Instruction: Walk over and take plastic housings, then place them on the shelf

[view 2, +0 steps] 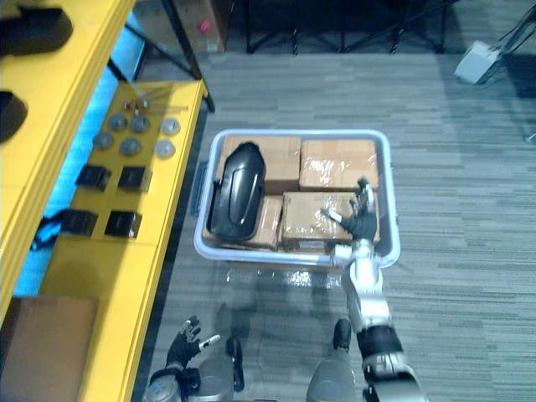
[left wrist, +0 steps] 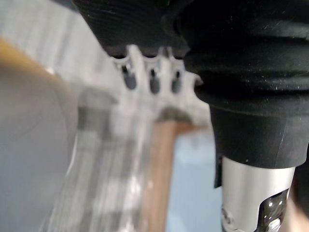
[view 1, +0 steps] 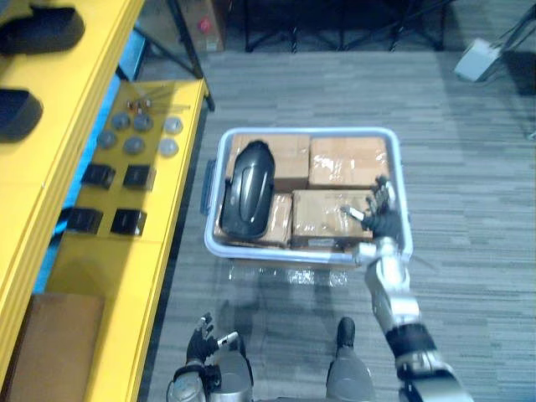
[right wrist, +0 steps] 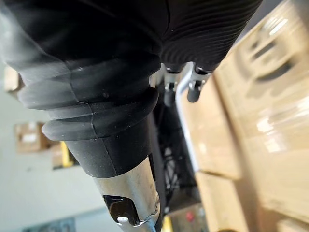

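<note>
Housing (view 1: 247, 191) of black plastic lay on cardboard boxes (view 1: 347, 161) at the bin's (view 1: 310, 131) left side. Right hand (view 1: 381, 216) hovered over its near right corner, fingers spread, empty; left hand (view 1: 203, 337) hung low, relaxed, empty.

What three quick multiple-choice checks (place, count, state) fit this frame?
1. Where in the white plastic bin does the black plastic housing lie? A) left side B) right side C) under the boxes
2. How many small black square parts sit on the yellow shelf? A) two B) four C) seven
3. The right hand is: A) open over a brown cardboard box B) shut on the housing C) shut on the rim

A: it lies along the left wall. B: two rows of two. A: fingers spread, holding nothing.
</note>
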`<state>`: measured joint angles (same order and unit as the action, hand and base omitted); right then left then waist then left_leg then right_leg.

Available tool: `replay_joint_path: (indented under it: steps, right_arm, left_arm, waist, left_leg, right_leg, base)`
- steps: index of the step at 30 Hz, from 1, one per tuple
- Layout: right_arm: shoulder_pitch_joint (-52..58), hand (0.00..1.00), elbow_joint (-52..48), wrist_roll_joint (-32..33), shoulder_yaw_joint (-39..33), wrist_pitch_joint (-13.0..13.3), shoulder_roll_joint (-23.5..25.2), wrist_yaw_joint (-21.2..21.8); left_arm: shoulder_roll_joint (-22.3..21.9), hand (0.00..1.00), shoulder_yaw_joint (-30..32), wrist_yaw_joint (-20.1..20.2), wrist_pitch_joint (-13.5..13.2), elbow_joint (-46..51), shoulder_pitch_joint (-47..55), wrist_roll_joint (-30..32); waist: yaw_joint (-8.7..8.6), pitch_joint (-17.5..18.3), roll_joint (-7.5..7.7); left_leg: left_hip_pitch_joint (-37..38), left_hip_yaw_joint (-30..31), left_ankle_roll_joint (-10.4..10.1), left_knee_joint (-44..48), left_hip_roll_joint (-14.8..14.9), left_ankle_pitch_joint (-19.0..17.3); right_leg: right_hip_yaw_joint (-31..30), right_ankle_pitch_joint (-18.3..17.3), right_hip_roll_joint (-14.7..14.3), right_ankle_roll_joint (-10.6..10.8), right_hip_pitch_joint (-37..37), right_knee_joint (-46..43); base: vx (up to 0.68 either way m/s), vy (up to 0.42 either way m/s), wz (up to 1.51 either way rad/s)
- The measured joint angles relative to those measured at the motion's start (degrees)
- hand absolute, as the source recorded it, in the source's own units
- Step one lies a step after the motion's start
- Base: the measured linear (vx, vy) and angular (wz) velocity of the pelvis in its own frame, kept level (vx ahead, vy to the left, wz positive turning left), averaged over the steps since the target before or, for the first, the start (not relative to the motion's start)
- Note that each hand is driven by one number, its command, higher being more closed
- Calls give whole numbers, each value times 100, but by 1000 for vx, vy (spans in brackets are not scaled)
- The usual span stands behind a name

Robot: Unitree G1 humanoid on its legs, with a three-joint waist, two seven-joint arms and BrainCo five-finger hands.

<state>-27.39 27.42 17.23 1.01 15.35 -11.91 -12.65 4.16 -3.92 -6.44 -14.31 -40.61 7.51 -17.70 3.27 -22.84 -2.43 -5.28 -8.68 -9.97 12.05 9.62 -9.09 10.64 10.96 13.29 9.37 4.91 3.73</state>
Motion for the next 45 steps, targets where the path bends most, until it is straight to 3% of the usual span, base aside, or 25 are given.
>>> replay_joint_path:
  steps: [3,6,9,13,14,17,23,25,36,37,45]
  right_arm:
    - [-876,0,587,1,-36,-170,-254,-33]
    - [-1633,0,1160,7,3,-317,-466,-36]
    - [-2267,0,1554,58,167,-442,-790,93]
    - [-2800,0,1832,182,426,-570,-920,319]
    - [-2872,0,1973,185,508,-670,-928,396]
    - [-2961,0,2110,174,662,-797,-925,379]
    - [-3117,0,2405,156,721,-1259,-903,382]
    - [-3301,0,2710,76,835,-1440,-927,343]
    - [-3570,0,3164,-131,948,-2142,-1012,-478]
    - [-3637,100,3180,-140,949,-2220,-1013,-522]
    - [-3805,100,3415,-240,1199,-2580,-1337,-610]
  left_arm:
    - [-16,0,115,-13,5,7,-160,-356]
    - [-37,0,144,28,2,-26,-167,-387]
    - [-130,0,113,92,-13,-106,-317,-381]
    - [-123,0,7,262,-14,-132,-429,-387]
    - [-121,0,-101,291,-15,-154,-508,-408]
    - [-120,0,-200,314,-16,-236,-604,-450]
    - [-119,0,-370,318,-14,-323,-739,-503]
    - [-123,0,-439,318,-11,-344,-756,-646]
    - [-167,0,-668,312,-68,-563,-910,-953]
    - [-161,0,-721,303,-67,-571,-921,-953]
    - [-136,0,-879,302,-68,-577,-968,-1167]
  waist:
    - [176,-281,9]
    - [329,-309,-15]
    - [533,-431,-181]
    - [581,-510,-305]
    - [706,-541,-368]
    - [794,-576,-440]
    - [886,-607,-505]
    - [898,-657,-611]
    - [1015,-698,-772]
    - [1024,-684,-793]
    - [1180,-662,-827]
  left_leg:
    - [-218,186,5,56,-32,75]
    - [-533,348,12,54,-61,185]
    - [-630,416,20,132,-79,196]
    - [-883,597,21,266,-103,197]
    - [-887,627,24,275,-103,199]
    - [-940,655,24,320,-104,199]
    - [-1092,729,34,360,-129,238]
    - [-1092,766,44,355,-144,259]
    - [-1120,813,41,168,-210,432]
    - [-1160,814,50,120,-240,469]
    - [-1243,875,62,47,-282,541]
  right_leg:
    - [182,106,14,-23,31,74]
    - [367,177,24,-60,215,77]
    - [489,258,36,-76,244,77]
    - [676,277,44,-79,323,77]
    - [679,277,44,-78,324,77]
    - [709,276,45,-78,340,77]
    - [851,276,60,-79,403,77]
    - [872,276,76,-78,396,68]
    - [991,268,129,-80,448,67]
    - [994,268,163,-80,512,53]
    - [1135,263,207,-78,568,38]
  base:
    - [-123,-10,27]
    - [-85,-2,26]
    - [-53,18,11]
    - [-64,17,16]
    - [-45,12,5]
    - [-46,11,5]
    - [-41,10,7]
    - [-16,6,2]
    - [-28,7,4]
    - [-33,26,5]
    - [-5,6,5]
